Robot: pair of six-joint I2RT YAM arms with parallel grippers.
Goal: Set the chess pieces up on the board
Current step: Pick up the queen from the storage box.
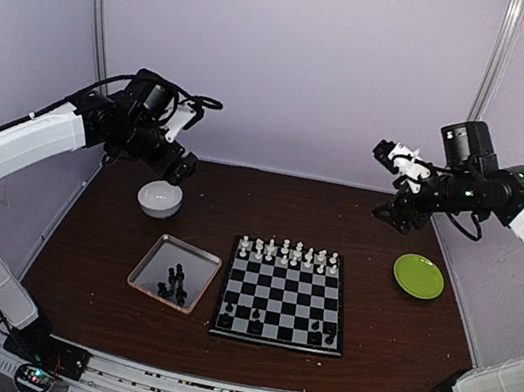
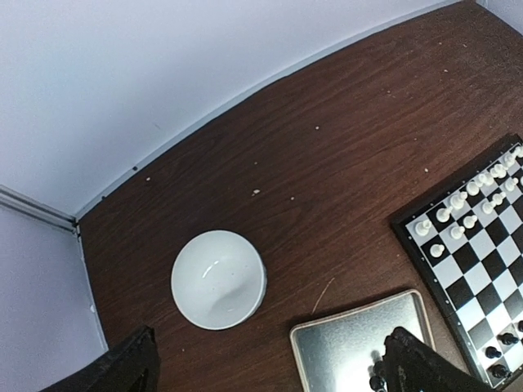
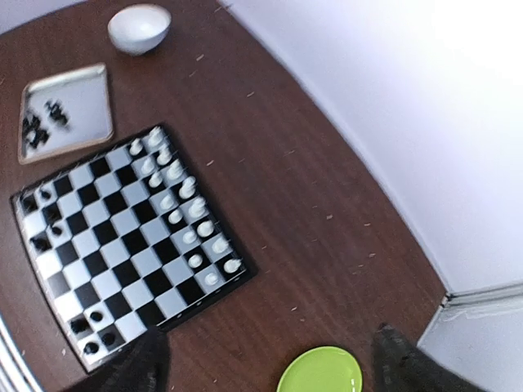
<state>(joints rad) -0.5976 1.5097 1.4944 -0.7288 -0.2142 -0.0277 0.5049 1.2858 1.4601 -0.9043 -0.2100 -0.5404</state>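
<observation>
1. The left end effector point(image 2: 270, 369) and the right end effector point(image 3: 271, 363) both hang wide open and empty above the table point(image 1: 376, 328).
2. Likely trouble: reaching into the tray point(image 1: 146, 260) could scatter its clustered black chess pieces point(image 1: 176, 282), or topple those on the board point(image 1: 289, 303), near rows.
3. About sixteen white pieces point(image 1: 287, 253) fill the far rows; the black ones are too small to count; one bowl point(image 1: 159, 200), one plate point(image 1: 418, 276).

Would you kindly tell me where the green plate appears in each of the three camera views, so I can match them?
Top external: the green plate lies right of the board.
Left wrist: not in this picture.
Right wrist: at the bottom edge, right of centre, partly cut off.
Shared landmark: the board, central in the top view, at the right edge in the left wrist view, left of centre in the right wrist view.
</observation>
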